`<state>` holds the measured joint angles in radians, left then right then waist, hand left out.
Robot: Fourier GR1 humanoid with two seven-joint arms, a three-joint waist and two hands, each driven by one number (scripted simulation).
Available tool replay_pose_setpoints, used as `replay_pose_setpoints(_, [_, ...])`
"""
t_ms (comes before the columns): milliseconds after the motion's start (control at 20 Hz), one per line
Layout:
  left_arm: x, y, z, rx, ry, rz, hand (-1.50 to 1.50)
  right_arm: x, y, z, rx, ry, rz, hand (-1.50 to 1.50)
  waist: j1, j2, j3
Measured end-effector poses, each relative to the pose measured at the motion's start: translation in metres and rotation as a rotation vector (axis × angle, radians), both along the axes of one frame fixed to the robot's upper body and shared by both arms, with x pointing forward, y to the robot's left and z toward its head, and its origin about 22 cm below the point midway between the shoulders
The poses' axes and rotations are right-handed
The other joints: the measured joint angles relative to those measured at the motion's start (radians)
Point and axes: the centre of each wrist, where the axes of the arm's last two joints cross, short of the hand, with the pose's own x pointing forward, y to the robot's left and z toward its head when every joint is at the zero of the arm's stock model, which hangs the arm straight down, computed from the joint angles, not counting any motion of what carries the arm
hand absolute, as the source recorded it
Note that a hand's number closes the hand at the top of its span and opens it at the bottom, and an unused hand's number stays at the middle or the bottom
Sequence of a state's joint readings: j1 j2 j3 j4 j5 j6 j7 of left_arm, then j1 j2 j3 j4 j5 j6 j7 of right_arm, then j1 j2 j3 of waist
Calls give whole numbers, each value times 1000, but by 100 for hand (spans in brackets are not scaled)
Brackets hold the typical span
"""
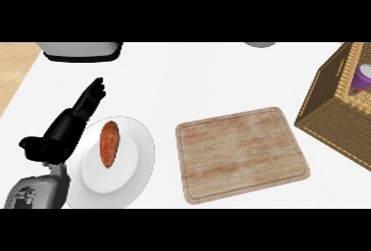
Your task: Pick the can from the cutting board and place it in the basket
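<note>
Grey left forearm, black left hand [69, 128] fingers straight, apart, purple can [361, 78] in wicker basket [330, 105]

One robot hand [72, 122] is showing at the left. One white plate [138, 162] is sitting on the counter [203, 78], carrying one reddish-brown piece of food [109, 143]. One wooden cutting board [243, 154] is lying to its right. One wicker basket [326, 108] is standing at the right edge, holding one purple can [362, 78]. Two grey items are showing along the far edge: one appliance [80, 50] and one small rounded object [259, 44].
</note>
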<state>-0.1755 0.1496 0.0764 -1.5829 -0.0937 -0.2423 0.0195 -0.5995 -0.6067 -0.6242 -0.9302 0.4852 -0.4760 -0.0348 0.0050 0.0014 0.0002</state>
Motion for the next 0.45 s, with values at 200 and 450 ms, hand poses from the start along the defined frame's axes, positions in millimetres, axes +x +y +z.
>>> replay_pose_setpoints(200, [-5,2,2,0,0,2,0,-2,-6,13,48,-83,30,-150,0,-1,0])
replay_pose_setpoints(450, [-2,3,1,4,-6,11,0,-14,-22,38,173,-175,12,-150,-7,-3,0])
